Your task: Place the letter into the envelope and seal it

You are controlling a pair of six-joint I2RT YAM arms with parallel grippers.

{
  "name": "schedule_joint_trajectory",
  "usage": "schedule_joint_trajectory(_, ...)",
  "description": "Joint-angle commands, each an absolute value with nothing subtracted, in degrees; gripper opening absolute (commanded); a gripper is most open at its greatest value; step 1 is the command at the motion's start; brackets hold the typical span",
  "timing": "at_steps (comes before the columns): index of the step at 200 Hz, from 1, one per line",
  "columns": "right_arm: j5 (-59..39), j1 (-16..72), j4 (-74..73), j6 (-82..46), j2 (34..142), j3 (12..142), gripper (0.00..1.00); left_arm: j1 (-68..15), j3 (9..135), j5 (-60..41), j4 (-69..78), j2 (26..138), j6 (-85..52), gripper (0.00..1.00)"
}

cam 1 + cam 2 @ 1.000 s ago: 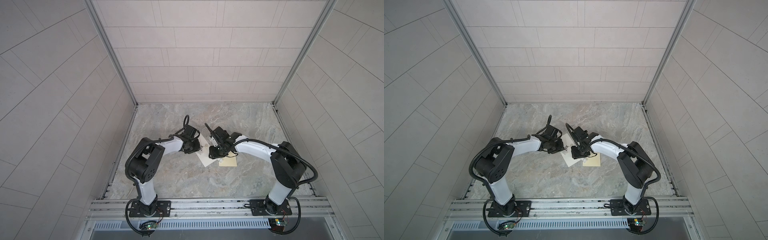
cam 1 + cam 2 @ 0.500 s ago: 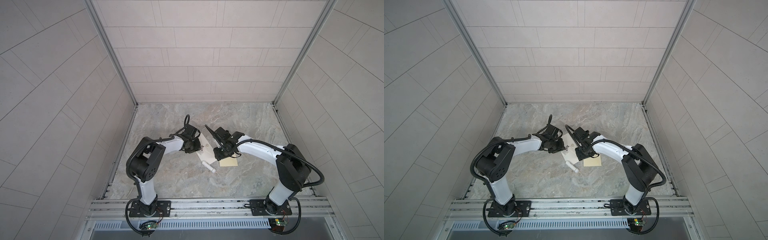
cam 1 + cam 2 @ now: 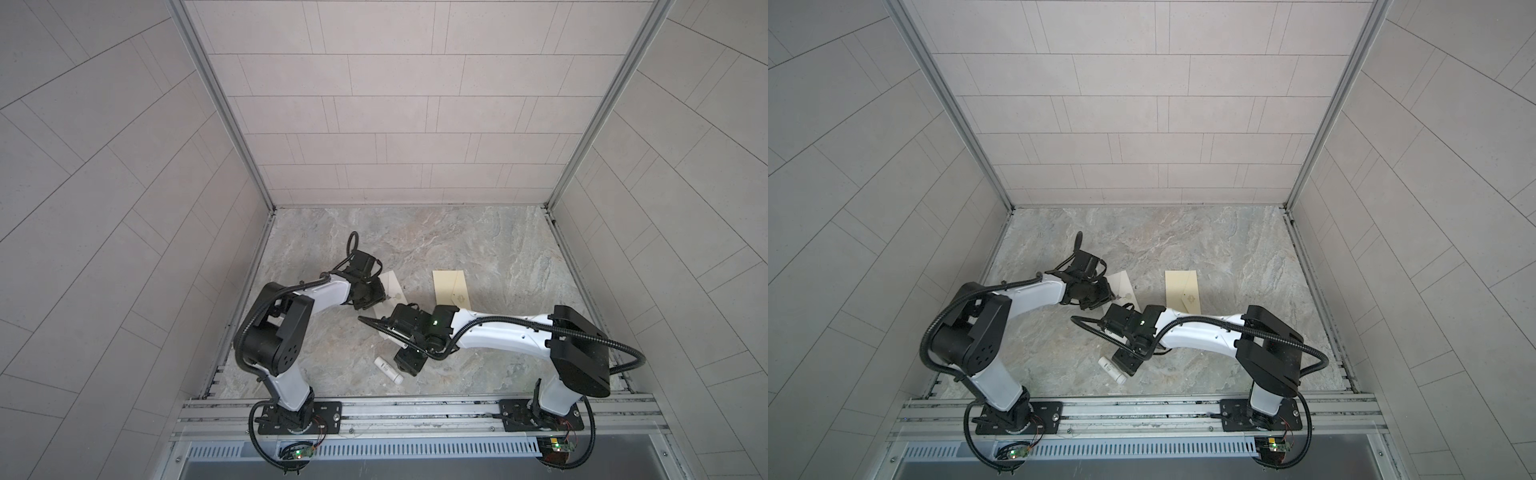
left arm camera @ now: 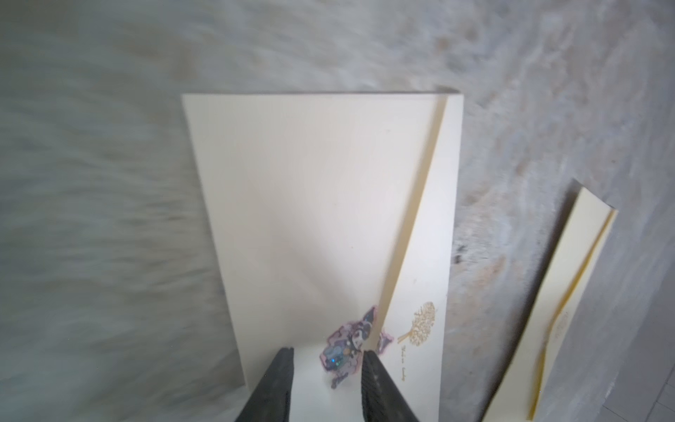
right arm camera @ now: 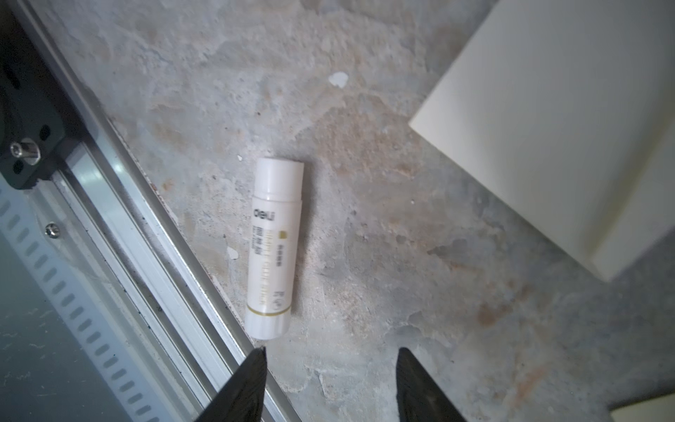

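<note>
Two paper items are pictured on the surface (image 3: 478, 249): the envelope (image 4: 310, 201), under the narrowly parted left hand (image 4: 327, 365), and a second sheet (image 3: 451, 289). One glue stick (image 5: 274, 248) is seen beside the wide, empty right hand (image 5: 330, 365). The sticker (image 4: 347, 347) is shown only at the left wrist; the letter cannot be identified.

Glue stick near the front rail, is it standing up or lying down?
Lying down: the glue stick rests flat on its side on the table, cap on.

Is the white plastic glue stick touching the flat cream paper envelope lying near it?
Apart. The right wrist view shows a stretch of bare marble table between the white glue stick and the cream envelope.
</note>
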State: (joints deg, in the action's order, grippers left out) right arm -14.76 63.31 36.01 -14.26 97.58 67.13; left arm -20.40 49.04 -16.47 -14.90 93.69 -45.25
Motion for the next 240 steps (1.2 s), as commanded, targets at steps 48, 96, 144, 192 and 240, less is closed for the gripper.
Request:
schedule_joint_trajectory(48,-14.0,55.2,31.5,-14.5,88.7,61.8,0.56,-22.6,37.7,-10.1,-39.5,70.1,-34.6,0.47)
schedule_joint_trajectory(96,-12.7,54.6,35.2,-12.1,88.2,61.1,0.56,-27.9,34.9,-11.5,-38.6,64.8,-36.4,0.51)
schedule_joint_trajectory(144,-12.0,52.5,34.5,-12.7,85.7,58.4,0.56,-46.2,32.7,-1.7,-41.0,63.7,-42.0,0.54)
schedule_joint_trajectory(192,-13.9,47.0,35.9,-12.4,80.7,54.6,0.56,-58.9,27.6,8.1,-38.4,54.5,-48.5,0.72)
schedule_joint_trajectory(240,-18.1,45.8,39.5,-11.1,81.3,58.5,0.56,-57.4,37.1,20.6,-43.7,53.4,-57.4,0.75)
